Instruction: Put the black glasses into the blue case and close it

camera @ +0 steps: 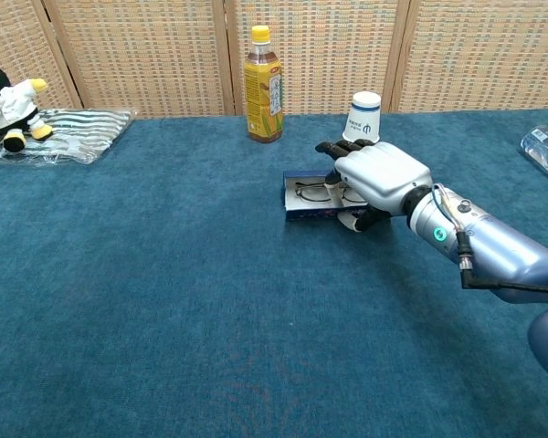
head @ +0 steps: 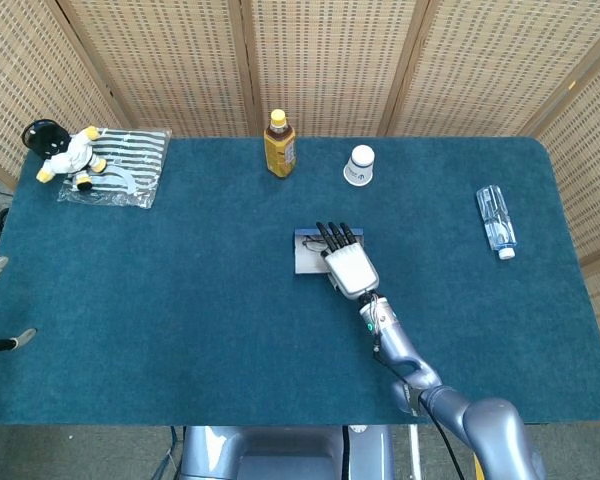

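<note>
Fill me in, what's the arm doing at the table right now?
The right hand rests over the blue case mid-table, fingers across its far edge. The black glasses already lie inside and the case looks still open. Whether the fingers actually grip anything is unclear. The left hand shows only at the left edge of the head view.

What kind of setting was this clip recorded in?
Probably a staged lab tabletop rather than a home: a blue felt-covered table fenced by woven screens, with unrelated props spread out, such as a tea bottle, a plush toy and a paper cup.
</note>
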Motion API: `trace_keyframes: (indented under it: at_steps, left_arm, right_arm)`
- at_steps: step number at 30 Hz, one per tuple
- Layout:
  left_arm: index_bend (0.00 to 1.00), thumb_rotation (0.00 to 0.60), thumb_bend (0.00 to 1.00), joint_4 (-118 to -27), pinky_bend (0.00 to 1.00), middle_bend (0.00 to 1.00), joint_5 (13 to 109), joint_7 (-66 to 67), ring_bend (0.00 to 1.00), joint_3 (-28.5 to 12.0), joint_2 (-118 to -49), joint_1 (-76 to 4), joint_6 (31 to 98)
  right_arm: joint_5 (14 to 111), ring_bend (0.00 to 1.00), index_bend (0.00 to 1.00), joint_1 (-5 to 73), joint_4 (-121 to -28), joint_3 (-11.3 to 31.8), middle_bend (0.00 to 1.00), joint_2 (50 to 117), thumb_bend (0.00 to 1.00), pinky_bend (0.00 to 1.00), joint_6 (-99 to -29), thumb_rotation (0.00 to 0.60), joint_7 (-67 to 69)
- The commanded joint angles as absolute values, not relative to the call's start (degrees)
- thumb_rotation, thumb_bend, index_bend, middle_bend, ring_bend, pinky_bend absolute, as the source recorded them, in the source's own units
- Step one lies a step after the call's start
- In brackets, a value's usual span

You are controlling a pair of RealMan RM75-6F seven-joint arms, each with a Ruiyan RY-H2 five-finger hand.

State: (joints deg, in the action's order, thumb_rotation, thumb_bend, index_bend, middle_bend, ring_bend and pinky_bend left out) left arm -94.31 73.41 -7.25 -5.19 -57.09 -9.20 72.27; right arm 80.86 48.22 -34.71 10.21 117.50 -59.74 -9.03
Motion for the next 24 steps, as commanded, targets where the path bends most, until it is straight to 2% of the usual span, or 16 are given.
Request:
trace_keyframes:
  at_steps: [1, 7, 18, 24]
  left_arm:
    - [0.00, 0.600, 0.00, -94.4, 0.00, 0.00, 73.6, -7.3, 0.00, -5.1, -57.0, -9.2, 72.3]
    - [0.00, 0.600, 0.00, -94.6, 0.00, 0.00, 74.2, -7.3, 0.00, -4.8, -57.0, -9.0, 72.6]
    - [0.00, 0.600, 0.00, -95.1, 0.00, 0.00, 74.4, -6.4, 0.00, -4.6, -57.1, -9.0, 72.7]
    - [0.00, 0.600, 0.00, -94.9, 0.00, 0.00, 73.8, -6.1, 0.00, -4.6, -57.2, -9.2, 72.2]
  right_arm:
    - [82.6, 0.00, 0.70, 46.4, -38.6, 8.3, 0.04, 114.7, 0.47, 0.09, -61.7, 0.600, -8.4]
    - [83.9, 0.00, 0.70, 43.9, -47.1, 6.1, 0.04, 109.3, 0.47, 0.09, -62.7, 0.600, -9.3]
    - [87.0, 0.00, 0.71, 40.3, -71.3, 0.5, 0.06, 95.9, 0.47, 0.09, -62.6, 0.600, -16.7]
    - [88.2, 0.00, 0.71, 40.2, -75.8, -1.3, 0.06, 93.0, 0.47, 0.09, -61.2, 0.600, -22.5]
